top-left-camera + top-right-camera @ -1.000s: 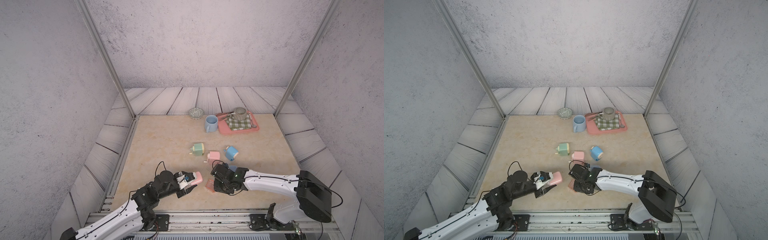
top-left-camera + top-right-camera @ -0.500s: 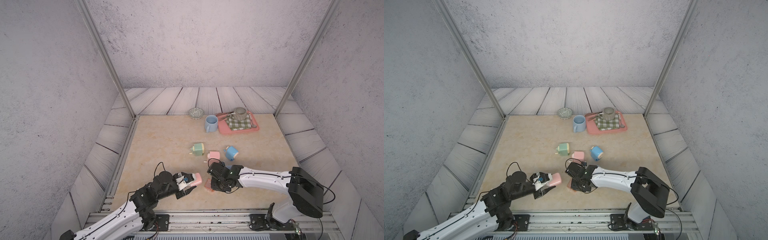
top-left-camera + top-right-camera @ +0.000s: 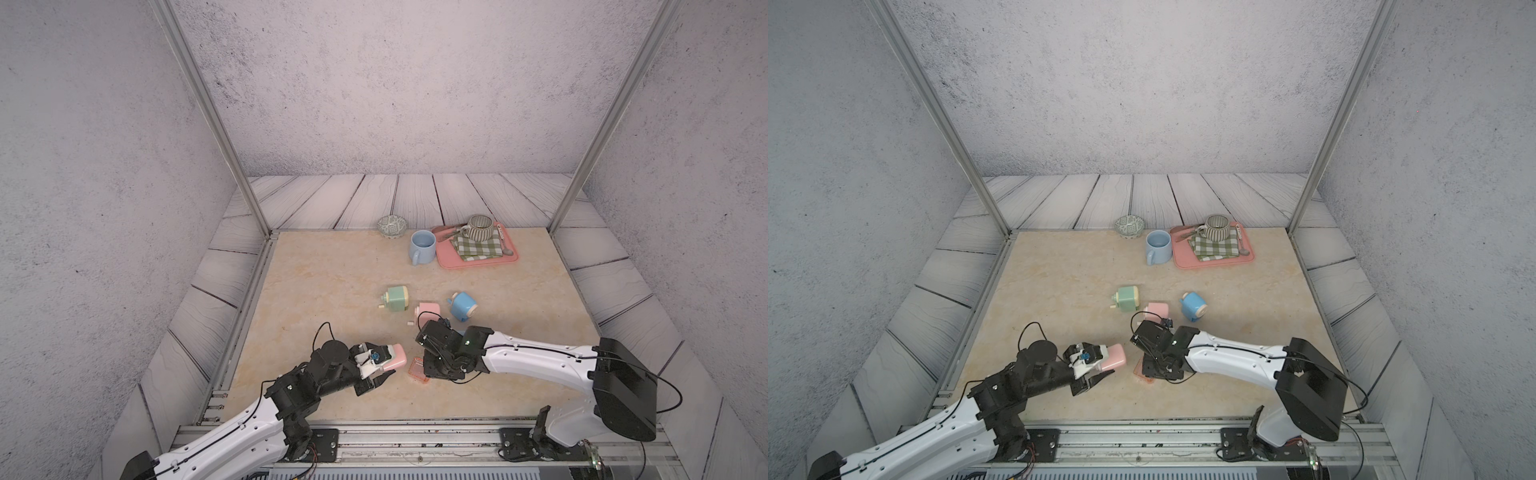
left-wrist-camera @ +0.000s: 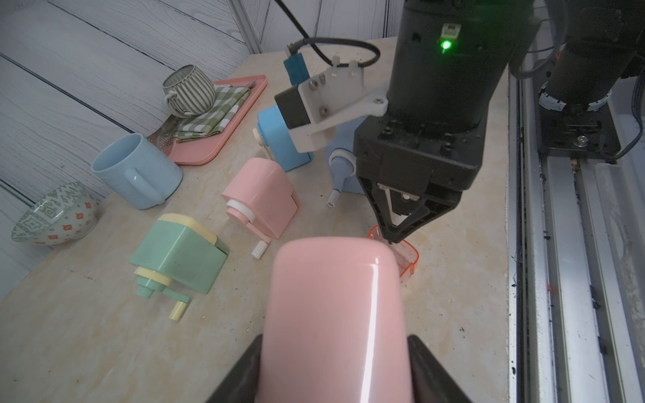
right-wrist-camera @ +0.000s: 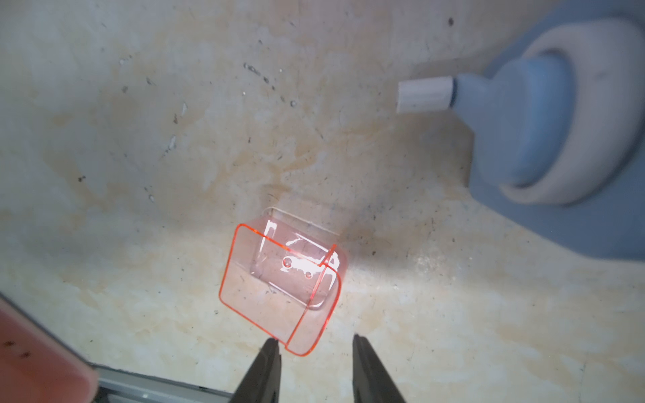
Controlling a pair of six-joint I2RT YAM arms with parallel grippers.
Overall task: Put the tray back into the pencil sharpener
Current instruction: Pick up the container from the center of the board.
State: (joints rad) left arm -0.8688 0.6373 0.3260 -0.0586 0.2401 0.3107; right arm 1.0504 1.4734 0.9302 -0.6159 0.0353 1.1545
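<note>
Beige table (image 3: 332, 266). At the back: patterned bowl (image 3: 391, 226), with an upright, empty blue mug (image 3: 422, 247) just beside it. Next to the mug is a pink serving tray (image 3: 473, 264) holding a folded green checked cloth (image 3: 476, 247). Striped mug (image 3: 480, 227) sits on the cloth, spoon (image 3: 504, 245) along the tray's right side, more cutlery at its left, kind unclear. Mid-table row, none touching: green sharpener (image 3: 397, 298), small pink sharpener (image 3: 428, 311), blue sharpener (image 3: 462, 306). A second, paler blue sharpener (image 5: 544, 132) lies nearer the front, its white-knobbed crank (image 5: 424, 95) sticking out over the table.
</note>
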